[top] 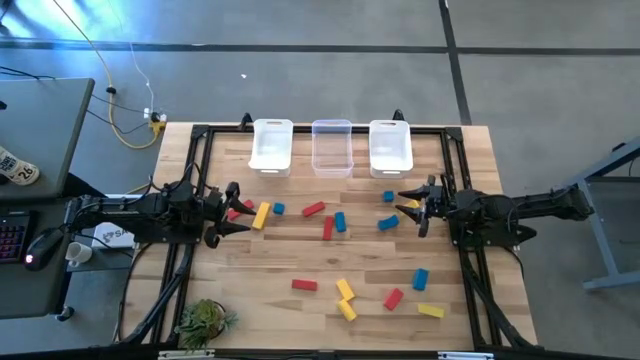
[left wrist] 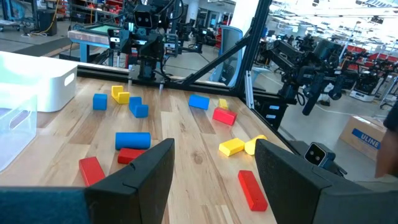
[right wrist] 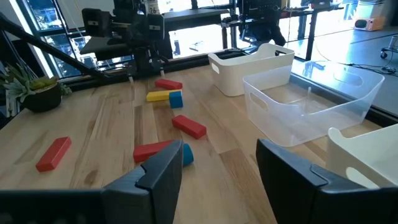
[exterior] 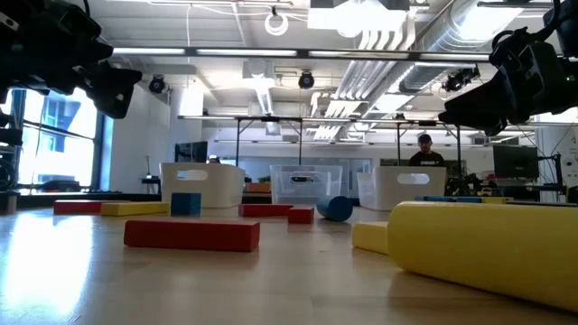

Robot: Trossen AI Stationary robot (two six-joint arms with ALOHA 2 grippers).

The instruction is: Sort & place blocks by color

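Observation:
Red, yellow and blue blocks lie flat and scattered over the wooden table (top: 300,255). A red block (top: 313,209), a blue block (top: 340,222) and a yellow block (top: 261,215) lie mid-table. Others, like a yellow block (top: 347,309), lie nearer the near edge. My left gripper (top: 240,210) (left wrist: 214,180) hovers open at the table's left, beside a red block (top: 238,211). My right gripper (top: 408,200) (right wrist: 221,174) hovers open at the right, by a yellow block (top: 412,205). Neither holds anything. In the low view a red block (exterior: 191,235) and a yellow block (exterior: 479,244) lie close.
Along the far edge stand three bins: white (top: 272,145), clear (top: 332,147), white (top: 390,147). A black frame rail (top: 200,160) rims the table. A potted plant (top: 205,318) sits at the near-left corner. A person (exterior: 424,149) stands far behind the table.

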